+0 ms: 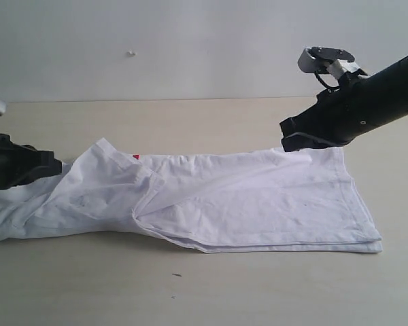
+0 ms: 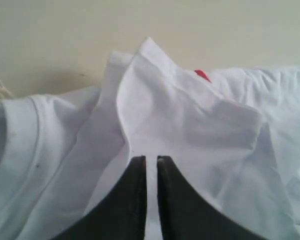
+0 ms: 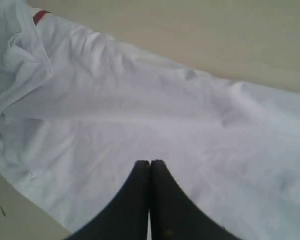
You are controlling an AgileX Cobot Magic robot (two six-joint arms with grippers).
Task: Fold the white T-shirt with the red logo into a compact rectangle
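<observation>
The shirt (image 1: 258,197) is thin, soft white cotton, creased and folded into a long, layered strip. It lies on a smooth tan table (image 1: 190,122), its long axis running side to side across the exterior view. The stacked hem edges end square at the right, and the left end is bunched and rumpled.

Only a red sliver of the logo (image 1: 136,157) peeks out at the far edge of a fold, left of centre.

The left wrist view shows what the exterior view cannot. The black, tapered fingers of the left gripper (image 2: 151,159) are drawn in to a thin slit, hovering over the shirt short of where a flap rises to a peak, with the logo (image 2: 202,75) beyond it.

In the right wrist view, the right gripper (image 3: 150,163) is clenched tip to tip over rippled cloth. It holds no fabric. In the exterior view it sits at the shirt's far edge, toward the right end.
</observation>
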